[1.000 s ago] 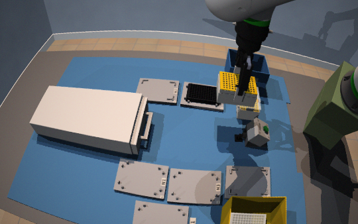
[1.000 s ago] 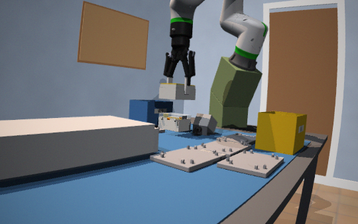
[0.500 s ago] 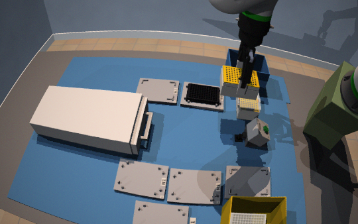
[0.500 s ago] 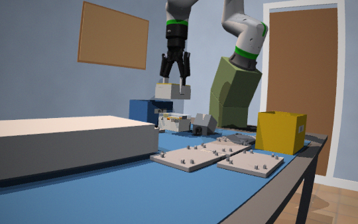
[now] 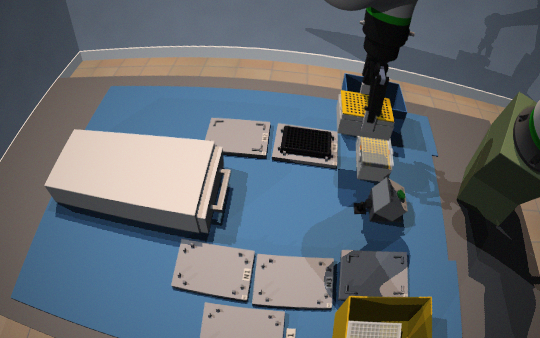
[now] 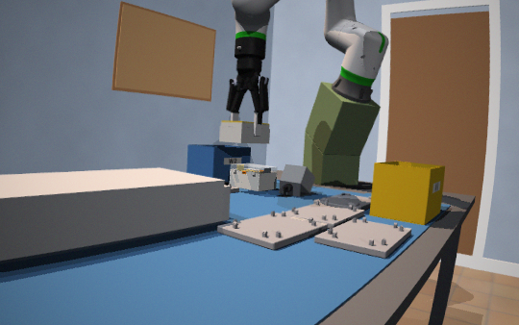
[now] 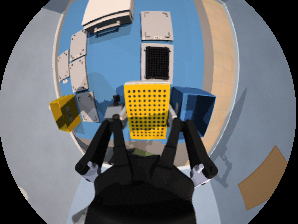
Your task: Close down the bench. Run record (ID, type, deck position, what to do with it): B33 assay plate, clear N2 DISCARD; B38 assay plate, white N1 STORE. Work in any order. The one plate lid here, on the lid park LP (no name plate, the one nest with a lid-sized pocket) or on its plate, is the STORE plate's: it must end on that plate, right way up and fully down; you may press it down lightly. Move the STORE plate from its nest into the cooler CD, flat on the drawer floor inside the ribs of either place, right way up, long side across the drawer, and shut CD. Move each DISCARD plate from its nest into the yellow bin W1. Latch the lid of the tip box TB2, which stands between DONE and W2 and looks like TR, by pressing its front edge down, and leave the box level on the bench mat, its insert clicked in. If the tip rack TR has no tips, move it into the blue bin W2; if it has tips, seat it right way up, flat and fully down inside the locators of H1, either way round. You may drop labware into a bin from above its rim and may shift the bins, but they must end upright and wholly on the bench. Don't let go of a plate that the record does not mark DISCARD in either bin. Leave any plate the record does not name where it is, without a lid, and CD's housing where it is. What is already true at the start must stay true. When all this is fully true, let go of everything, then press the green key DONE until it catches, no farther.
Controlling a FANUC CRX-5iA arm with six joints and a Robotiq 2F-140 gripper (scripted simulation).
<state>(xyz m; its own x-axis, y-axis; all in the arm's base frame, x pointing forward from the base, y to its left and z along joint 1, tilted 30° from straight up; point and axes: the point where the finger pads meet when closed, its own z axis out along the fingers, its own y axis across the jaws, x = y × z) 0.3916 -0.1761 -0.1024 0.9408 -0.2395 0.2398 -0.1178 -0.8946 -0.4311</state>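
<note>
I am holding the grey tip rack with the yellow perforated top in the black two-finger gripper, the fingers clamping its two opposite sides about halfway through their travel. In the exterior view the rack is hanging level in the air, well above the bench, with the gripper pointing straight down over it. The holes in the yellow top are reading dark to me in the wrist view; I cannot tell from here whether any tips are sitting in them.

From the top camera the rack is overlapping the near wall of the open blue bin, which is standing at the far edge of the blue bench mat. Just in front of the bin, the small grey tip box with the clear lid is resting on the mat, and beside it the grey wedge-shaped housing carrying the green key is sitting nearer to me.

The long white cooler with the drawer handle is lying on the left of the mat, its drawer looking shut. A black gridded plate is sitting in a grey nest between the cooler and the bin, next to a bare grey nest with corner brackets. Near the front edge, the yellow bin is showing a clear well plate lying inside it, and the flat grey nests with pegs to its left are carrying nothing.
</note>
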